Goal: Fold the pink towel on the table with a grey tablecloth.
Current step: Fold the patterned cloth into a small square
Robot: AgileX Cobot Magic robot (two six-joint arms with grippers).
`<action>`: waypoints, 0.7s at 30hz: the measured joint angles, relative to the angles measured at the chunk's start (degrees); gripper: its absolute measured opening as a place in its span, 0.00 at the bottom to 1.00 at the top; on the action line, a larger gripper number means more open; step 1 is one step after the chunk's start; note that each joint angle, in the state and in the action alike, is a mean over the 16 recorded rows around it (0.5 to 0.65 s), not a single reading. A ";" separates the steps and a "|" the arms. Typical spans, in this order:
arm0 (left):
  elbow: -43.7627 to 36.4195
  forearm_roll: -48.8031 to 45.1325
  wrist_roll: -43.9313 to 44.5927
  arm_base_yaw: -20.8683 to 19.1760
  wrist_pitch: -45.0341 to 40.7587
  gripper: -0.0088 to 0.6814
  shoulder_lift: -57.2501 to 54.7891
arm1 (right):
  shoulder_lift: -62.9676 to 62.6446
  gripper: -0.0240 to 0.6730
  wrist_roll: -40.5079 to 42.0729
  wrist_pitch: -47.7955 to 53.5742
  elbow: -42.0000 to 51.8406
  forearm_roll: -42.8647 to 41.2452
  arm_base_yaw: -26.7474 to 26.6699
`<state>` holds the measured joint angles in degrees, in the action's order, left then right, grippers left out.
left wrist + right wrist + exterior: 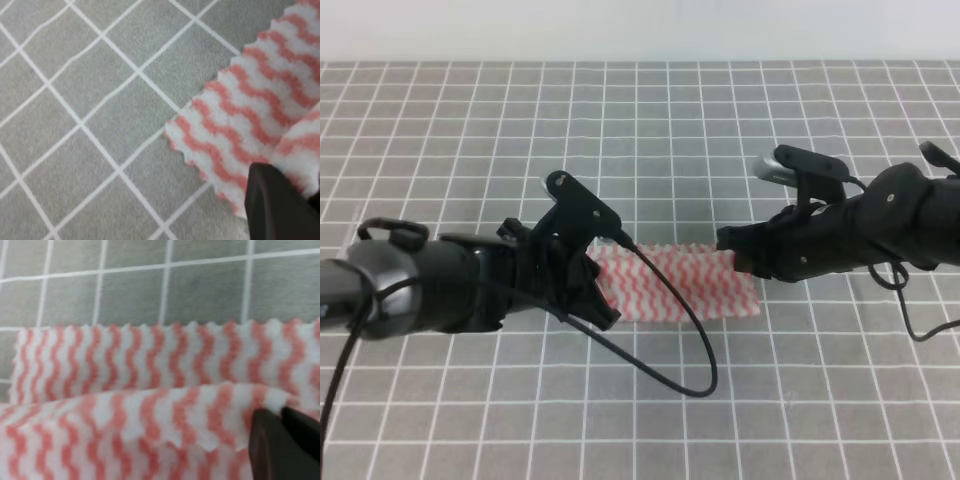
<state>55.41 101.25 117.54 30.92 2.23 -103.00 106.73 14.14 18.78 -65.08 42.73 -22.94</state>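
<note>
Mid-fold: towel (pixel 680 285) doubled partway on table (pixel 650 130), both grippers (pixel 590 290) (pixel 732 248) apparently pinching lifted edges, jaw gaps not clearly visible; laying flat and release remaining.

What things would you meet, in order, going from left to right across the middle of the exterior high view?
Left arm's gripper → pink towel lying on the table with a grey tablecloth → right arm's gripper.
</note>
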 joint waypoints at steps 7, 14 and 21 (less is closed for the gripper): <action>1.56 -0.22 1.56 0.01 -0.56 0.01 -1.87 | 0.40 0.01 -0.01 -0.22 -0.06 -0.01 0.95; 2.31 -0.26 2.76 -0.03 -0.38 0.01 -2.92 | 0.63 0.01 -0.02 -0.27 -0.06 0.00 1.56; 2.48 -0.12 3.09 -0.22 0.30 0.01 -3.11 | 0.67 0.01 -0.04 -0.28 -0.06 0.01 1.73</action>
<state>57.89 101.13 120.63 30.70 2.53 -106.10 107.39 14.10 18.50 -65.14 42.74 -21.21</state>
